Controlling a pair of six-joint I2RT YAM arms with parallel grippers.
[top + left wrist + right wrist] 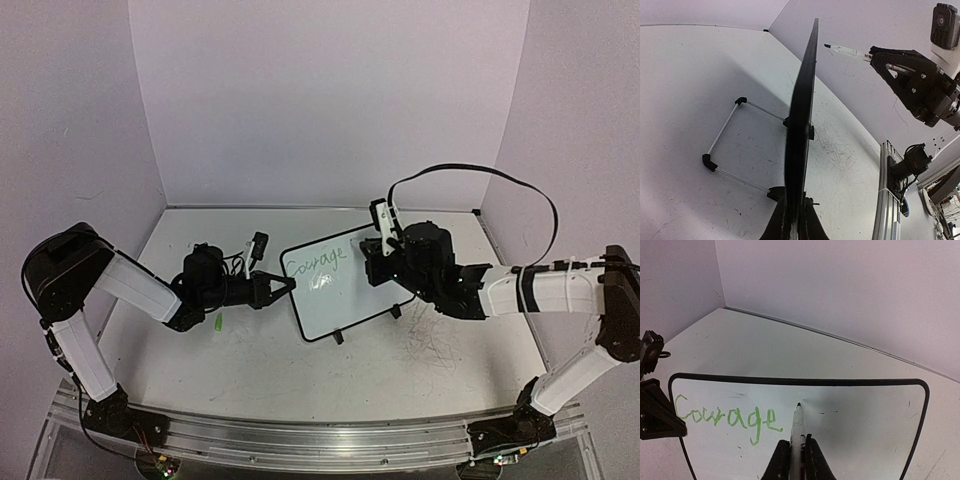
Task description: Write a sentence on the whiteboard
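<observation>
Two arms reach inward over a scuffed white table point(420, 370), the left arm point(140, 290) from the left side and the right arm point(540, 290) from the right, and they meet at the whiteboard point(345, 295). The whiteboard stands near the middle of the table, between the two arms. It leans back on a thin wire stand point(725, 135) with black corner feet. The left wrist view shows it edge-on as a dark, nearly upright strip point(802, 110).

The left jaws are clamped together on the board's left edge, and the frame runs up from between the fingers at the bottom of the left wrist view. The right jaws are shut on a white marker point(798, 422), which points forward at the board's face. Its dark tip sits just to the right of the writing. Whether the tip touches the surface cannot be told.

The sentence point(725, 417) so far reads only "Courage", in thin green letters across the upper left of the board.

Grey scribbled marks point(435, 345) lie on the table below the right arm. A small green piece point(218, 322) lies on the table just beside the left arm's wrist.
</observation>
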